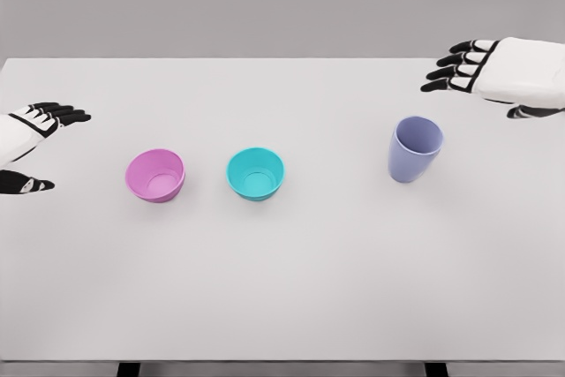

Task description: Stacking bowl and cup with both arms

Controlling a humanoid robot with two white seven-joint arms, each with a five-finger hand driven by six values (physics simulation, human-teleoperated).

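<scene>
A pink bowl (156, 175) stands upright on the white table (282, 289), left of centre. Beside it, a little apart to the right, sits a teal bowl (256, 173). A lavender cup (414, 148) stands upright further right. My left hand (40, 143) hovers at the left edge, well left of the pink bowl, fingers spread and holding nothing. My right hand (477, 72) floats at the upper right, above and right of the cup, fingers extended and holding nothing.
The table's far edge runs along the top against a grey wall. Its front edge lies at the bottom, with dark table legs (128, 368) showing below.
</scene>
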